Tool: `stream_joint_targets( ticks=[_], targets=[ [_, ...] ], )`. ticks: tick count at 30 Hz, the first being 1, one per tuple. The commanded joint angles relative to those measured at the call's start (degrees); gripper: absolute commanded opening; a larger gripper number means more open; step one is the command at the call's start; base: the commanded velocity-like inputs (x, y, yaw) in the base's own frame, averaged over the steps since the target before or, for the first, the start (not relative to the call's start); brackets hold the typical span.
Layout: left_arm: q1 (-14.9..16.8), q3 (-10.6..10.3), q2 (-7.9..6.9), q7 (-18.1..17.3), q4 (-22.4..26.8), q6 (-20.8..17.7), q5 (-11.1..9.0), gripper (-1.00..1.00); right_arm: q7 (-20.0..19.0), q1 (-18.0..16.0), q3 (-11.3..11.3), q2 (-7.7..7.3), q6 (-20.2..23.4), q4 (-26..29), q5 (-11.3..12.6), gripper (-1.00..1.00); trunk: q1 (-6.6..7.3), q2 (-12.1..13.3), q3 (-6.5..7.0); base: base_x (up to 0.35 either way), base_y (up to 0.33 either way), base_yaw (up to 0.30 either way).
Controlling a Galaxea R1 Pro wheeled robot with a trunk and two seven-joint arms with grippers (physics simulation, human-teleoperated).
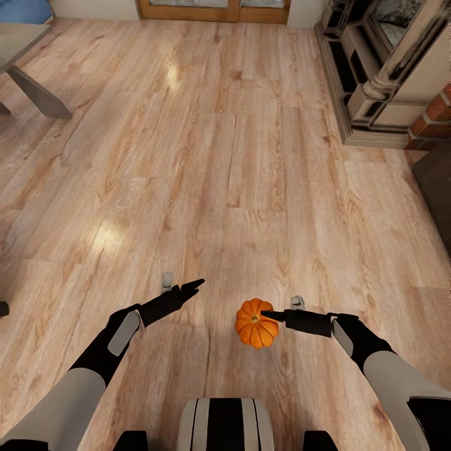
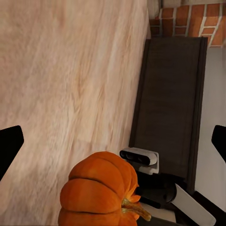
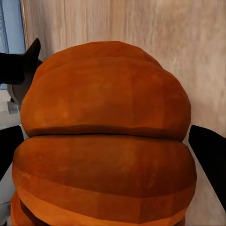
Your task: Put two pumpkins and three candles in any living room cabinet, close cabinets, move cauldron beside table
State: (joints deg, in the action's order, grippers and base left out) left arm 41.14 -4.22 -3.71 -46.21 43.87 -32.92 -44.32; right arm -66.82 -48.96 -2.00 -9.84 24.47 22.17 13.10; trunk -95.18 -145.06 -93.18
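Ribbed, glossy orange pumpkin (image 1: 256, 323) clamped between dark fingers of right gripper (image 1: 268, 315), above pale, grained wood-plank floor (image 1: 207, 156). Left gripper (image 1: 195, 285) apart, tapered black fingers apparently spread wide, holding nothing. Ornate stone fireplace surround (image 1: 382, 75) beyond, brick beside.

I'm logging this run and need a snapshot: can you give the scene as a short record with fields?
held item: small round orange ribbed pumpkin, carried above the floor
right claw: shut on the pumpkin, fingers on both sides
left claw: open, holding nothing
surface below: light wood plank floor
far right: ornate fireplace surround with red brick
far left: grey table leg
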Motion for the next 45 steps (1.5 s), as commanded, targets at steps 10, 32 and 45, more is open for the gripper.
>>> stream_joint_targets(
  ticks=[10, 32, 45],
  targets=[
    [0.08, -0.12, 0.01, 0.05, 0.1, -0.45, 0.06, 1.0, 0.09, 0.35, -0.02, 0.0, -0.49, 0.0, -0.25, -1.0, 0.25, 0.14, 2.22, 0.0, 0.0, 0.0],
    [0.52, -0.35, -1.65, 0.51, 2.71, -1.53, 0.25, 1.0, 0.2, 0.53, -0.02, 0.05, -0.47, 0.07, -0.1, -1.0, 0.82, 0.43, 7.43, 0.0, 0.0, 0.237],
    [0.52, -0.35, -1.65, 2.61, 3.23, -1.53, 0.11, 1.0, 0.2, 0.53, -0.02, 0.08, -0.47, -0.02, -0.09, -1.0, 1.16, 0.6, 10.31, 0.0, 0.0, 0.275]
  ],
)
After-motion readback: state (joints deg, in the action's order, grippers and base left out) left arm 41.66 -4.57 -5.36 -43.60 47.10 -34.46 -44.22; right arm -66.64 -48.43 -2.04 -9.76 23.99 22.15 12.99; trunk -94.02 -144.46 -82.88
